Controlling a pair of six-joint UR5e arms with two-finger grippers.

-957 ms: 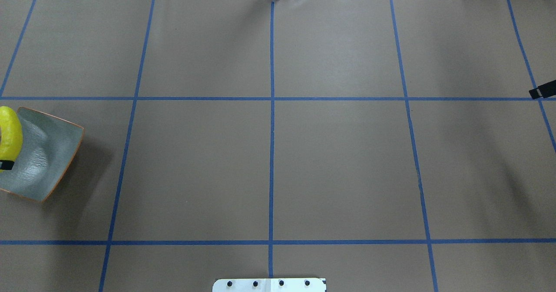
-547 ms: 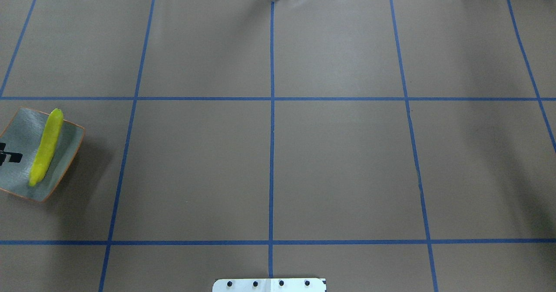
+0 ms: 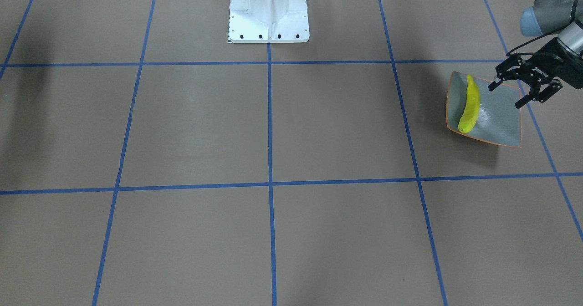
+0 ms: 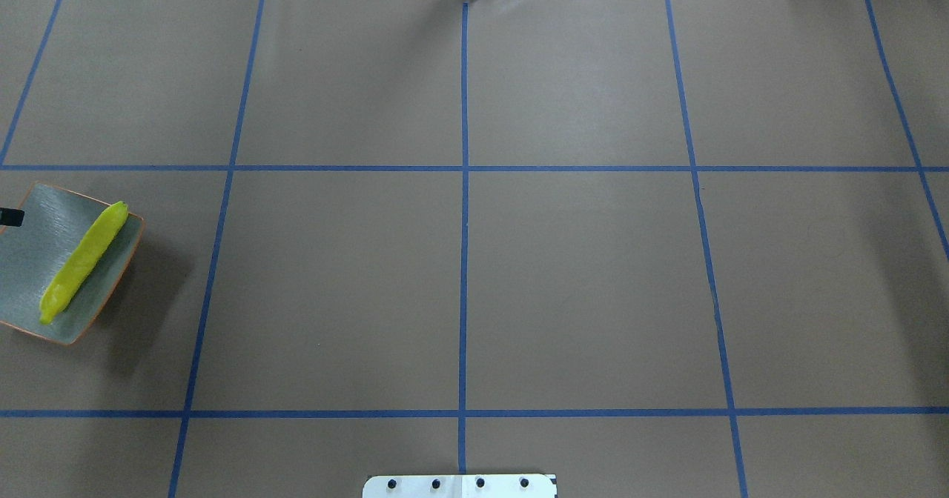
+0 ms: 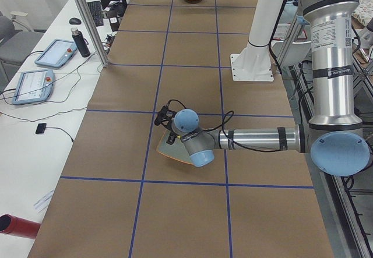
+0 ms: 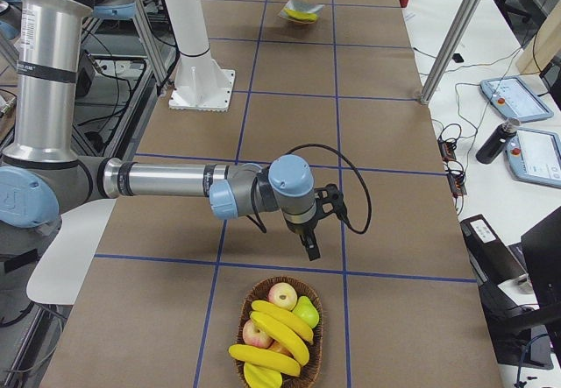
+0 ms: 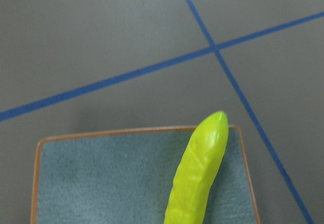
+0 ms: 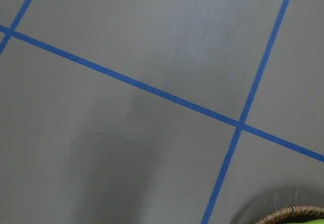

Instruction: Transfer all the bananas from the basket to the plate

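Exterior front-facing: banana (image 3: 470, 107) on plate (image 3: 498, 120), beside parted left jaws.

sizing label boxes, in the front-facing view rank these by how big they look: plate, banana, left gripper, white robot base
1. white robot base and plate, about alike
2. left gripper, above the plate and nearer the camera, so unsure
3. banana, smallest
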